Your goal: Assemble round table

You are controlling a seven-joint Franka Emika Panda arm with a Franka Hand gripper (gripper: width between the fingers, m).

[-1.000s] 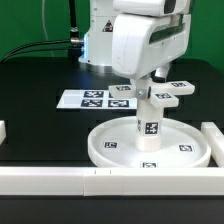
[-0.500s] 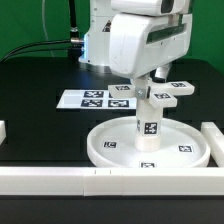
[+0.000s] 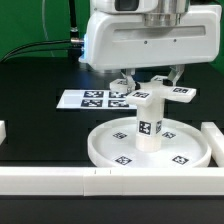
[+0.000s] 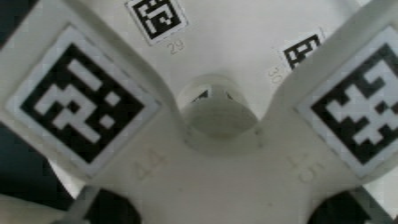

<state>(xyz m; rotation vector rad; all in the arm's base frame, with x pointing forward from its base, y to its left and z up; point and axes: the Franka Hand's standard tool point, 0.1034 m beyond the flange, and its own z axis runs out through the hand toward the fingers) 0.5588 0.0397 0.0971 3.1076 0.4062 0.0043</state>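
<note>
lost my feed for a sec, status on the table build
Claw at the cross piece, open or shut unclear. Cross piece on top of the cylinder, cylinder upright in the disc. Nothing in the way.

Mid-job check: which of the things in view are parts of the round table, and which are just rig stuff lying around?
Table parts:
- large rimmed disc
- short cylinder, standing upright on the disc's centre
- cross-shaped piece, on top of the cylinder, at the gripper

Not part of it:
- marker board
- long white bars at the table's edges
</note>
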